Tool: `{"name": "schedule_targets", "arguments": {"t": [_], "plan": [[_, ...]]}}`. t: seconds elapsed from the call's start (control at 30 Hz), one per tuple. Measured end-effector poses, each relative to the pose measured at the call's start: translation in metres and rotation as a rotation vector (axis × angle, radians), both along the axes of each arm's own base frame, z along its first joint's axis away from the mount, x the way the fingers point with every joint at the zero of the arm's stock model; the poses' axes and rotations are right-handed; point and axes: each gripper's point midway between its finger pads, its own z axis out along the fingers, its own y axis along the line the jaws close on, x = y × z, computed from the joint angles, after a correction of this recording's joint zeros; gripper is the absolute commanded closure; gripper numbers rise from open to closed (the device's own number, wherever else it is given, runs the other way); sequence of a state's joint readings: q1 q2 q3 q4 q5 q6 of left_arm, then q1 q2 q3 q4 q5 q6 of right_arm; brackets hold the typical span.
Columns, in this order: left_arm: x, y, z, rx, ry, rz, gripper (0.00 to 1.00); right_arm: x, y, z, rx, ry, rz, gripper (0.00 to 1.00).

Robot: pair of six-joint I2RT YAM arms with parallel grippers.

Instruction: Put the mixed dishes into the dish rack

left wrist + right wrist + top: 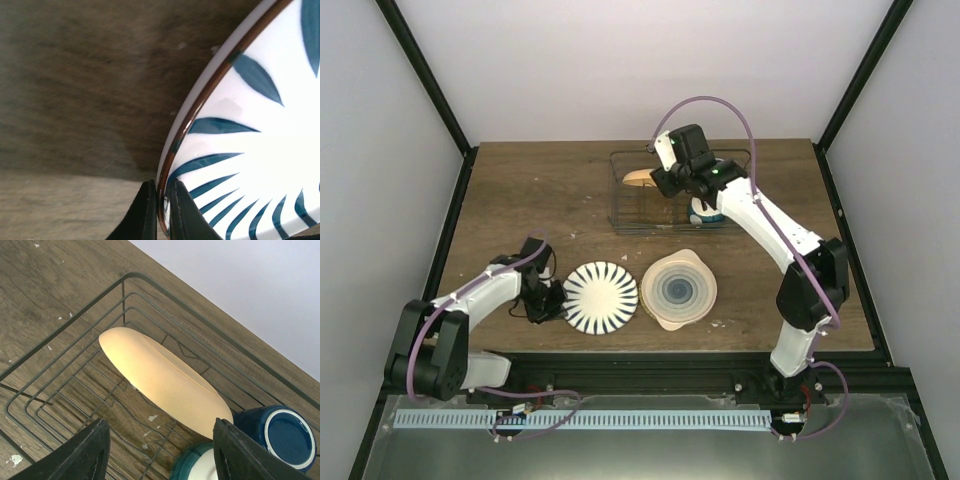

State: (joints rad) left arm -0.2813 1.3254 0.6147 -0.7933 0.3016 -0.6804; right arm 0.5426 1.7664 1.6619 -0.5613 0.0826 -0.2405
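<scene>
The wire dish rack (620, 222) stands at the back of the table. In it the orange-yellow plate (165, 382) leans on its edge, beside the dark blue mug (282, 432) and a small bowl (200, 467), white inside with a teal-blue rim. My right gripper (160, 460) hovers open and empty over the rack (125, 276), just above the plate (638, 178). A white dish with dark blue leaf strokes (602, 297) lies at the front. My left gripper (164, 212) is shut on its brown left rim (200, 95). The cream ringed plate (678, 288) lies to its right.
The wooden table (520, 200) is walled by white panels with dark frame posts at the back corners. The striped dish and the cream plate almost touch. The left arm (480, 290) lies low along the front left.
</scene>
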Motion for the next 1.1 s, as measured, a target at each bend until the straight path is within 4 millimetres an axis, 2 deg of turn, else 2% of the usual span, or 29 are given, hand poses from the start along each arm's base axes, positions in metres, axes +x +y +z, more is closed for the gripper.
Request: {"name": "schedule_targets", "arguments": {"t": [0.27,0.63,0.9,1.1], "plan": [[0.009,-0.007,0.002,-0.032,-0.016,-0.006,1.00,0.000,0.003,-0.007,-0.034,0.006,0.003,0.41],[0.017,-0.002,0.009,-0.010,-0.065,-0.001,1.00,-0.012,0.014,-0.015,0.014,0.088,0.042,0.40],[0.024,0.032,0.020,0.019,-0.128,0.153,1.00,-0.018,0.020,-0.040,0.022,0.179,0.062,0.40],[0.029,0.041,0.024,0.039,-0.136,0.182,1.00,-0.023,0.027,-0.050,0.044,0.229,0.082,0.40]]}}
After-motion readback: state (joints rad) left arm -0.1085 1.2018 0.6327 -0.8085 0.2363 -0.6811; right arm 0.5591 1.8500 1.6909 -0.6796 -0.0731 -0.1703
